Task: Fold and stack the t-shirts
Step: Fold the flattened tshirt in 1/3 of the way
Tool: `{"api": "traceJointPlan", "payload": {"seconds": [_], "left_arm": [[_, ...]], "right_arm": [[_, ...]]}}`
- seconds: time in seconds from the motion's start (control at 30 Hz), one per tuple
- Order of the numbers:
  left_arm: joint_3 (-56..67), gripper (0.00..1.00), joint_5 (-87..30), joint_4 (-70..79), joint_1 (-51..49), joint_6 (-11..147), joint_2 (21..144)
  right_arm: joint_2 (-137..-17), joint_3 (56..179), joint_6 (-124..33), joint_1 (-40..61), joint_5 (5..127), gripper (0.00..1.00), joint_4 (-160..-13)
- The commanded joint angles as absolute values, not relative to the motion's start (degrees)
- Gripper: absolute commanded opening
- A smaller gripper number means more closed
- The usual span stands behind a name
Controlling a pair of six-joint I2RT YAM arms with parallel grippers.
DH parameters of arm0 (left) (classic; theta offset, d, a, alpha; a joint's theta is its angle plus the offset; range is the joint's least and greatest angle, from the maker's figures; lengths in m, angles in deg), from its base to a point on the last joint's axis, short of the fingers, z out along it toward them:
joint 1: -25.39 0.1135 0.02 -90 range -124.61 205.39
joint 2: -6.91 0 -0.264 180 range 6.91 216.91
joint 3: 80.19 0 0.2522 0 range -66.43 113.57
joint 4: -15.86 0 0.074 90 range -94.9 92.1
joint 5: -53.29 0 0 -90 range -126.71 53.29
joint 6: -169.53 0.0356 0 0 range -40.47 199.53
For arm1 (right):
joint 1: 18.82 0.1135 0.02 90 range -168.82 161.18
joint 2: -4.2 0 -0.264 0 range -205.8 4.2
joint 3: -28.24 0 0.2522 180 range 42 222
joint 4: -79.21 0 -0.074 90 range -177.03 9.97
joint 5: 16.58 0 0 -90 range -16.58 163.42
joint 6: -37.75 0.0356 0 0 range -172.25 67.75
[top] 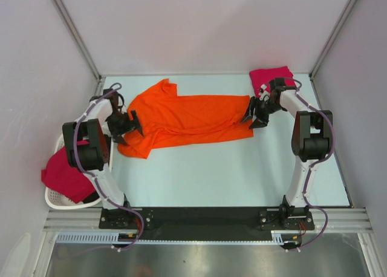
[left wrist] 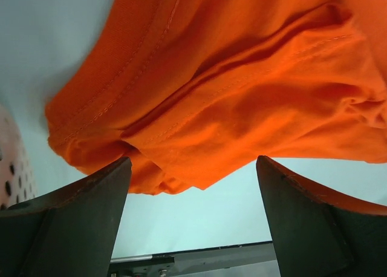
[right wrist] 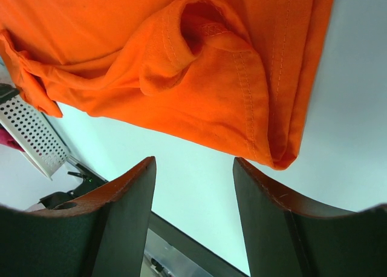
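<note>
The orange t-shirt (top: 187, 117) lies on the worktop (top: 230, 174), long axis running left to right, one end just ahead of the left fingers (left wrist: 66, 228), the other ahead of the right fingers (right wrist: 284, 228), both pairs spread and empty.

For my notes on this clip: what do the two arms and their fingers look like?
The left arm and right arm have white links with bulky black joint housings. Thin purplish cables loop along each. The left gripper and right gripper are black. Their fingers are dark, wedge-shaped blades.
</note>
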State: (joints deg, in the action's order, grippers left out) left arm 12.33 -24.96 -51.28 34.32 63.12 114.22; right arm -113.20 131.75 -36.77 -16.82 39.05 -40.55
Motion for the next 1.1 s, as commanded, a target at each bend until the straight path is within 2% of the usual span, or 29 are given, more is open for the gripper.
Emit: {"api": "traceJointPlan", "payload": {"seconds": [0.0,0.17,0.27,0.3,0.4,0.8,1.07], "left_arm": [[13.29,0.89,-29.24,-54.32,33.04,63.44,116.33],[15.57,0.85,-34.42,-56.78,30.58,63.79,118.35],[15.66,0.64,-34.34,-56.52,29.88,63.97,119.76],[15.75,0.44,-33.99,-56.35,29.79,63.8,119.94],[16.54,0.0,-31.97,-55.73,29.44,63.36,120.12],[22.95,0.0,-33.37,-55.91,28.73,63.0,117.13],[32.62,0.0,-36.62,-57.66,28.73,61.87,117.83]], "right_arm": [[-110.94,134.19,-37.66,-17.33,38.09,0.59,-39.66],[-110.94,134.11,-37.75,-17.77,38.09,0.59,-39.57],[-111.02,134.11,-37.75,-18.21,37.91,0.59,-39.57],[-111.11,134.28,-37.66,-18.3,37.91,0.59,-39.57],[-111.11,134.46,-37.58,-18.39,37.82,0.59,-39.57],[-111.29,134.55,-37.49,-18.39,37.12,0.59,-39.74],[-110.85,133.76,-37.23,-18.39,36.33,0.59,-40.01]]}}
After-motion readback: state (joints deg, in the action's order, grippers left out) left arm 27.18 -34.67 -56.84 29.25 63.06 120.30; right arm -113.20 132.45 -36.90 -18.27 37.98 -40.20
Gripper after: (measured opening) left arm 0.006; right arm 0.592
